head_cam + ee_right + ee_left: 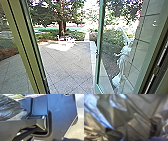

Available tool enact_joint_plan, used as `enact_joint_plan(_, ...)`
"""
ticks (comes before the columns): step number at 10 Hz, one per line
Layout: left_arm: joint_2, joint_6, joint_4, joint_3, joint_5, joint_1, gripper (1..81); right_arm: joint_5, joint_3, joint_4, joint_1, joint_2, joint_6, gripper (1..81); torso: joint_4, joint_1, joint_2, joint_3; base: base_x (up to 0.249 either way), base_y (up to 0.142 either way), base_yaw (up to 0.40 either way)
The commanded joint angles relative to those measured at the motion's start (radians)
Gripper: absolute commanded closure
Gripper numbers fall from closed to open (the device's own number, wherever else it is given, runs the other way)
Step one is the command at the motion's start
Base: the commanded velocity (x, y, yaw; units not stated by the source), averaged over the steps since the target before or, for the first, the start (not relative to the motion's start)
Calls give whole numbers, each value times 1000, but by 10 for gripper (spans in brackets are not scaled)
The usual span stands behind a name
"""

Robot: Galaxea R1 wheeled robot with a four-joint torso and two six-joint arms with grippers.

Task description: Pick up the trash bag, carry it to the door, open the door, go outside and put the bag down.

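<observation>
Bag first. The black, glossy, crumpled plastic trash bag lay straight off my left wrist, at 12 o'clock along that arm, close up to the camera. Left arm clearly the nearer, by my judgement, and probably the one bearing the load. State of my left jaws: could not tell, open or closed; the same for my right jaws. Long axis of the bag: could not tell either, the folds ran several ways.

Right wrist view: a rounded flank of the same bag, near the wide dark plate of my own body. That gave me some of the bag's outer bulge, where the left wrist view gave creases and sheen at close range.

Head view gave the route. Glass door with a green frame stood open at 1 o'clock, olive-green door frame at 10. Between them, at 12, a gap onto the paved yard, with white outdoor furniture near a tree trunk beyond. Pale shape in the glass at 2 o'clock, unidentified.

Judged: carry stage, at the doorway. Passage called for keeping the bag off both door edges; a snag could have torn it.
</observation>
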Motion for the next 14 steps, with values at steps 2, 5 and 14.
enact_joint_plan(2, 0, 3, 10, 5, 58, -50, 811, -61, 6, -2, 44, 9, -4, 10, 0, 0, 0, 0, 0, 0, 0)
enact_joint_plan(5, -2, 3, 12, 5, 58, -50, 811, -61, 6, -4, 44, 11, -4, 10, 0, 0, 0, 0, 23, 0, 0)
enact_joint_plan(14, -2, 3, 24, 5, 55, -50, 811, -62, 6, -5, 45, 14, -4, 10, 0, -1, -2, 0, 83, 0, 0)
